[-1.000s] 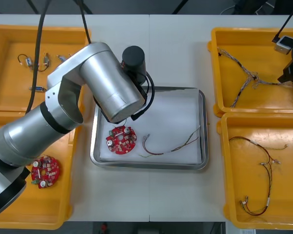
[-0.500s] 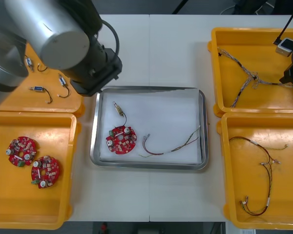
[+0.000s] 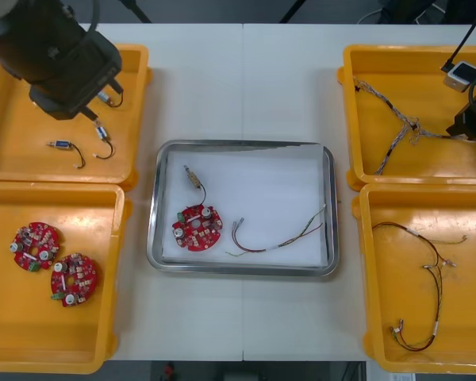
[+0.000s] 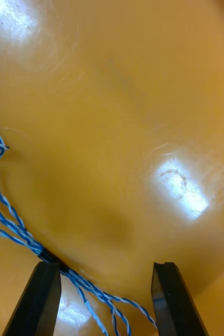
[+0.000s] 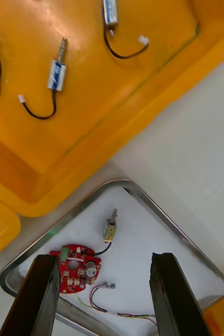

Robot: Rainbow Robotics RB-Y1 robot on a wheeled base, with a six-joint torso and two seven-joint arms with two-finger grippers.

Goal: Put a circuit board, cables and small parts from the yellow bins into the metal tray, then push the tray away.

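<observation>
Light table (image 3: pixel 246 87) under metal tray (image 3: pixel 242 144), yellow bins (image 3: pixel 55 341)

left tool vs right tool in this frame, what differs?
Height: left tool hangs high over the far left yellow bin; right tool sits low inside the far right yellow bin, near its floor. Load: a twisted blue and white cable runs between the right tool's fingers, ungripped; the left tool holds nothing. Both are open.

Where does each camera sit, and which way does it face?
Front: above the arms, facing steeply down at the metal tray; left arm shows.
Left wrist: on that arm, facing the tray; open left gripper shows.
Right wrist: on that arm, facing a yellow bin's twisted blue and white cable; open right gripper.
Shared by the first two: the tray's circuit board.
</observation>
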